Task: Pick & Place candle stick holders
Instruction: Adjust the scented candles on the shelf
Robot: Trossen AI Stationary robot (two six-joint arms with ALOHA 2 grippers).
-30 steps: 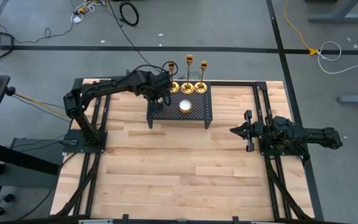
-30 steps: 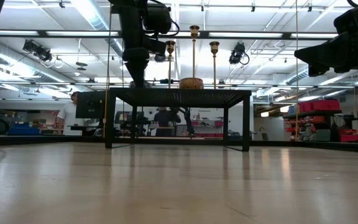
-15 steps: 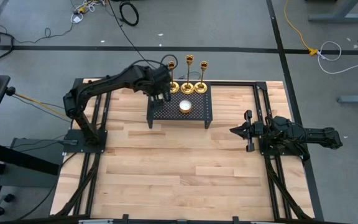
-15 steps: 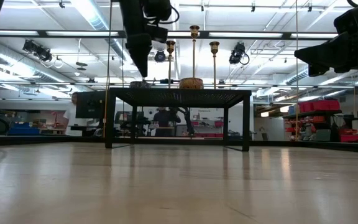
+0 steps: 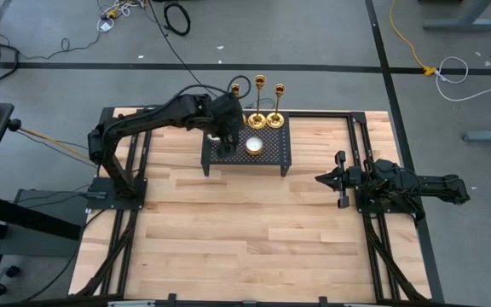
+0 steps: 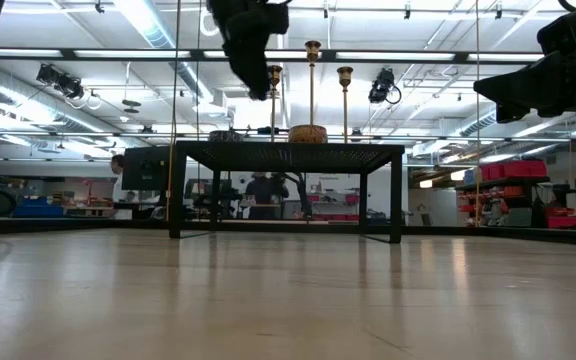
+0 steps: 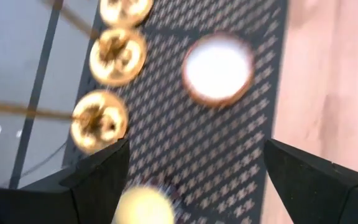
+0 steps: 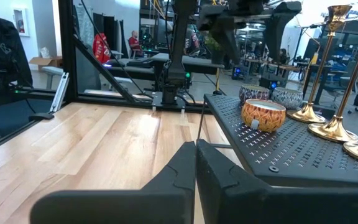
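Observation:
Three gold candle stick holders stand on their round bases in a row along the far edge of a black mesh rack (image 5: 271,158); their cup tops show in the high view (image 5: 260,82) and the low view (image 6: 312,50). In the left wrist view their bases (image 7: 99,121) lie ahead of my left gripper (image 7: 196,146). That gripper is open and empty. It hangs above the rack's left part (image 5: 228,135), beside the leftmost holder (image 6: 274,75). My right gripper (image 5: 326,179) is shut and empty, to the right of the rack.
A round tin candle (image 5: 254,146) sits in the middle of the rack top, and also shows in the right wrist view (image 8: 263,113). Smaller tins (image 8: 288,96) stand behind it. Bare wooden table (image 5: 245,230) lies in front of the rack.
My left gripper has risen above the rack and gone toward the table's right, closer to the leftmost candle stick holder. The holders and my right arm have kept still.

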